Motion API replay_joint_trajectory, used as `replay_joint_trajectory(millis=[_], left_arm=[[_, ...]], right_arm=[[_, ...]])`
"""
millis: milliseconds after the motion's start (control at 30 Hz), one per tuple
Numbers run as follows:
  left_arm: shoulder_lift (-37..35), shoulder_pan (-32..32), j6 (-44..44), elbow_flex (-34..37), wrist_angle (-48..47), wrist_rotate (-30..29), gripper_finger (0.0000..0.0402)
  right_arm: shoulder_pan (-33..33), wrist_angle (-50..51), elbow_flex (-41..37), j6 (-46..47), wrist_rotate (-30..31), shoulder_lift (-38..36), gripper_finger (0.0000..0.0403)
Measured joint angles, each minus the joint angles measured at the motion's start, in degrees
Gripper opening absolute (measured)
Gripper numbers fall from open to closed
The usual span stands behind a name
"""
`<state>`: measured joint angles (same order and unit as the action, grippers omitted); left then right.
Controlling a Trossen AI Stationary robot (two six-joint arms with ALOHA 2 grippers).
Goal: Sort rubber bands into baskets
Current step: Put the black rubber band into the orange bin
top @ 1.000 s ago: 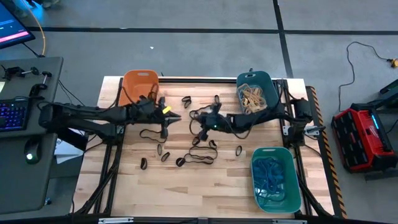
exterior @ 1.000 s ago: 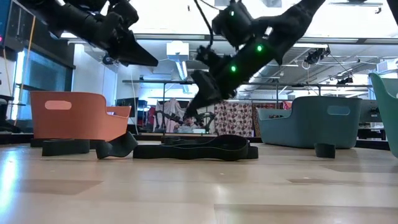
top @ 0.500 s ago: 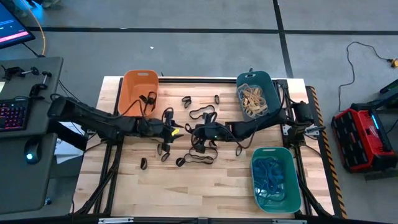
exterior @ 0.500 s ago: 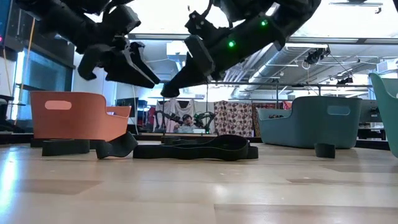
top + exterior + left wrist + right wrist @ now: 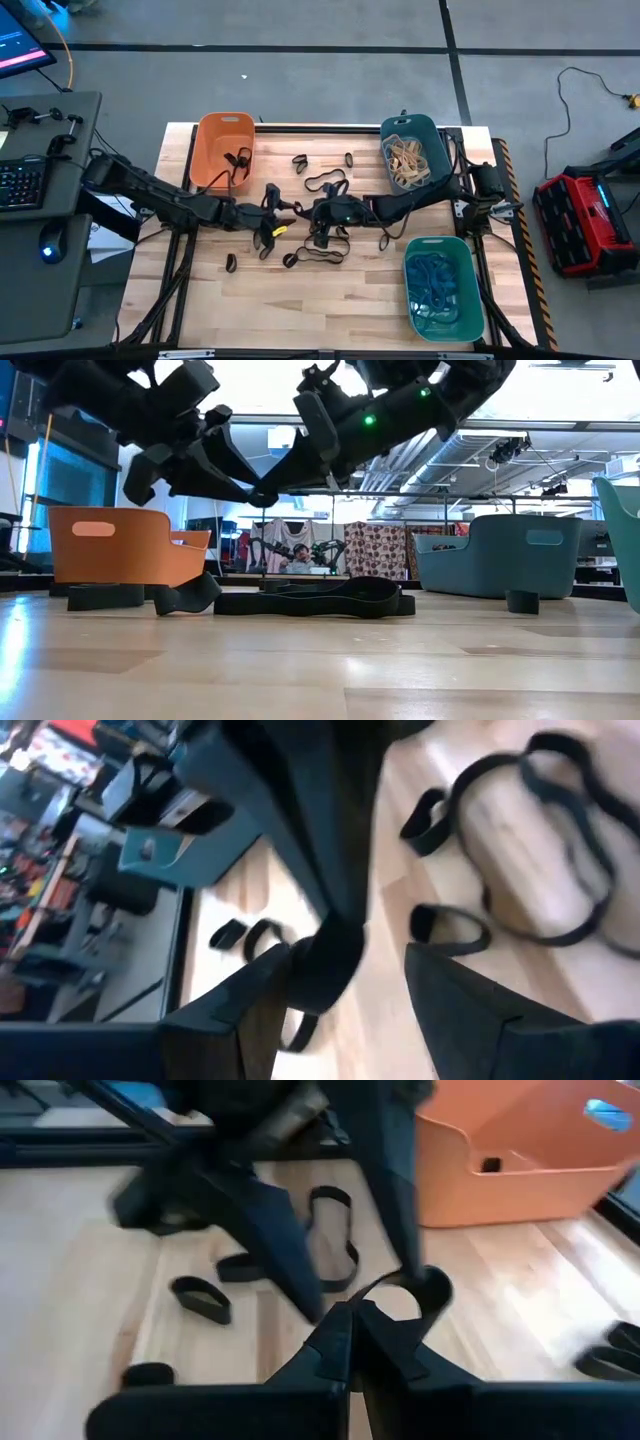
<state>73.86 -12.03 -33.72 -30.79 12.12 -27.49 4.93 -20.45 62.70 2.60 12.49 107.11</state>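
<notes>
Black rubber band pinched in right gripper fingers above surface centre, left gripper fingers spread around it, orange basket behind.

We see the table evenly and brightly lit from above, shadows faint. Low view — ceiling lights glare behind silhouetted arms. Both wrist views are smeared; the black rubber bands look perhaps motion-blurred.
</notes>
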Motion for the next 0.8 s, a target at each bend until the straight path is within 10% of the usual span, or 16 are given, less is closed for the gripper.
replay_joint_trajectory(millis=[233,500,800], left_arm=[[0.56,-0.81,0.22,-0.02,1.93,-2.46,0.0174],[0.64,-2.3,0.47,-0.02,2.23,-3.53,0.0049],[-0.58,-1.51,4.68,-2.27,-4.33,-7.03,0.0005]], right_arm=[[0.0,-1.16,-0.02,2.26,-3.15,0.0,0.0],[0.01,-1.29,-0.02,3.86,-3.11,-0.04,0.0008],[1.12,2.77,-0.09,2.96,-2.25,-2.28,0.0121]])
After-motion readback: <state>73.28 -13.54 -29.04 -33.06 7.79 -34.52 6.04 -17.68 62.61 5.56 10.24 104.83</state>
